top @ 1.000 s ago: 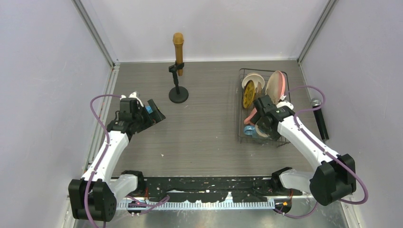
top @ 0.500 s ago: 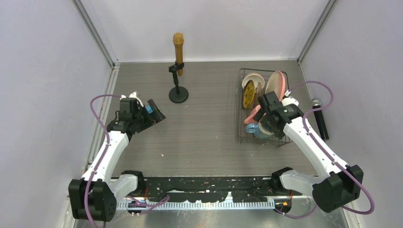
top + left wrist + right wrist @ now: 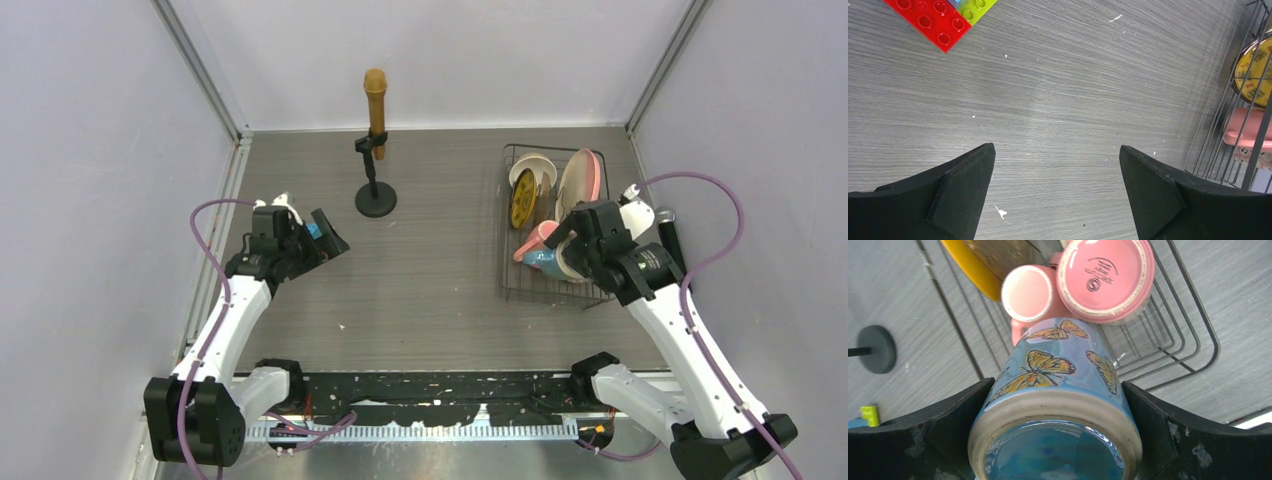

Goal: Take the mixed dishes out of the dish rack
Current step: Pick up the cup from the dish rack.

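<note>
Here, blue butterfly mug (image 3: 1055, 390) gripped between right jaws, over dish rack (image 3: 1168, 347).

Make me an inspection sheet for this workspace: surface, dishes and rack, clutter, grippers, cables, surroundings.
Surface: grey wood-grain table with white specks.
Job's things: rack on the right, under the lifted blue mug, holds the pink mug, second pink mug, yellow plate, large plate and bowl.
Clutter: gold mic on a stand; black mic right of the rack; toy blocks by the left arm.
Grippers: left open over bare table; right grips the blue mug.
Cables: left cable and right cable, purple, looping off their arms.
Surroundings: plain walls on three sides.
</note>
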